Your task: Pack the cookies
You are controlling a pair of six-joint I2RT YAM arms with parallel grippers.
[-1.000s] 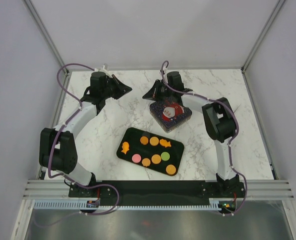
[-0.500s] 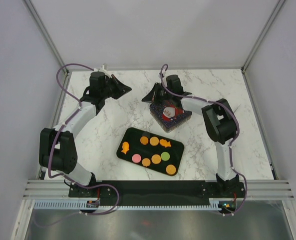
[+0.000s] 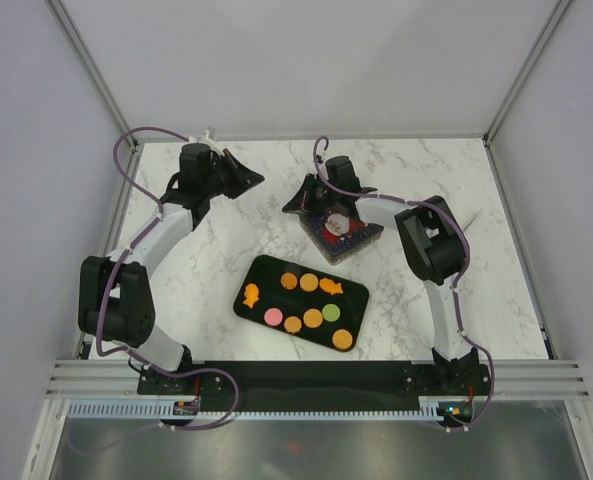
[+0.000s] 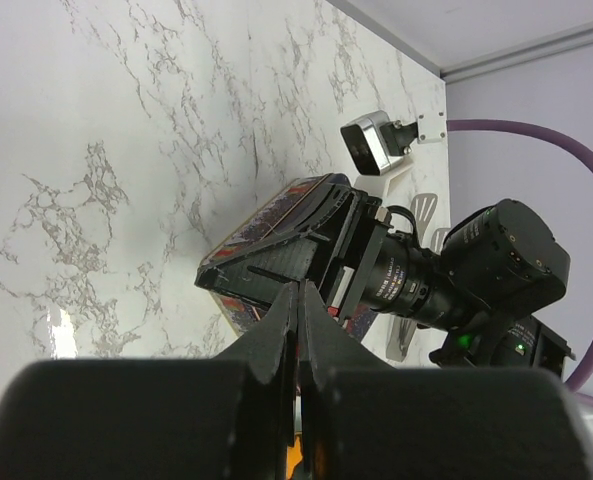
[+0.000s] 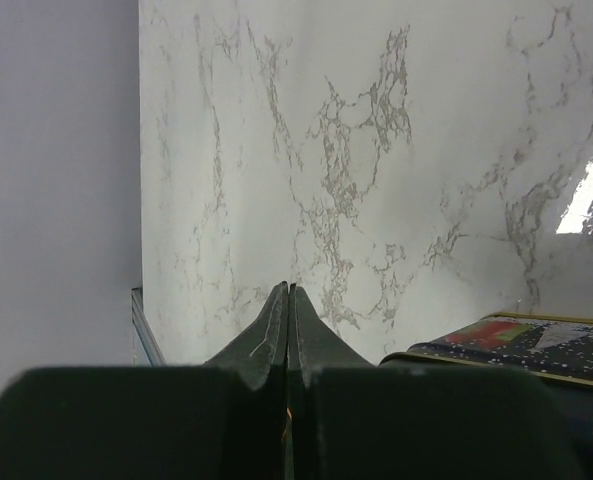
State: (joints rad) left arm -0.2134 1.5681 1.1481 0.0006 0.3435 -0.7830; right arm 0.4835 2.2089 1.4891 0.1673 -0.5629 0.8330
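Left gripper: fingers clenched flat against each other, nothing between them. It hangs over the far-left part of the worktop, tips aimed toward the tin.

Right gripper: fingers also pressed shut on nothing, over bare marble at the tin's far-left corner. In the right wrist view the tin's edge sits just beside the tips. Can't tell whether they touch.

Cookies: nine small flat pieces that I can count.
- five round orange
- two orange, fish- or star-shaped
- one pink
- one green

All lie loose in a single layer on a black tray, none stacked. The tray sits mid-worktop toward the near edge, turned at an angle, well apart from both grippers.

The tin is right of centre, between the tray and the far edge, near the tray's far-right side but apart from it. It is dark, and its decorated top, red and white, faces up.

In the way: from above, the right gripper and wrist overlap the tin's far-left corner, and the right arm bends around its right side. Nothing sits over the tray.
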